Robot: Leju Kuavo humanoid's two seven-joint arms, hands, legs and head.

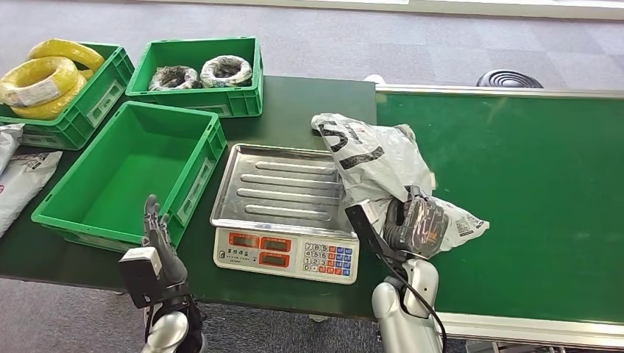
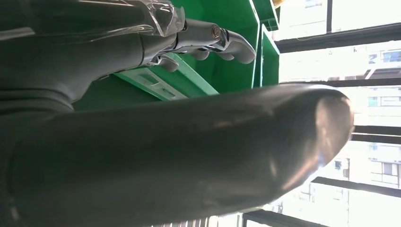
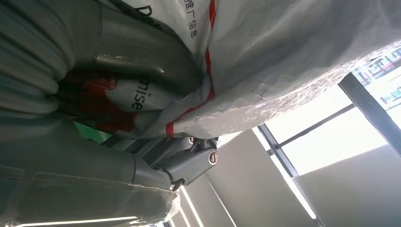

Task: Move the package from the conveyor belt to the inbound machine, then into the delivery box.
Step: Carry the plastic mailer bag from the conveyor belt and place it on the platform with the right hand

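Package gripped in right hand.

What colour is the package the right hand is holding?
White plastic with bold black lettering; the package shows best in the head view, held by the right hand.

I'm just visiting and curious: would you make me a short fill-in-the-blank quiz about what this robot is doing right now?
1. The right hand grips a white plastic ____.
2. The package partly overhangs the metal tray of the ____.
3. The left hand holds ____.
4. The bin nearest the left hand is coloured ____.

Missing words: package; scale; nothing; green
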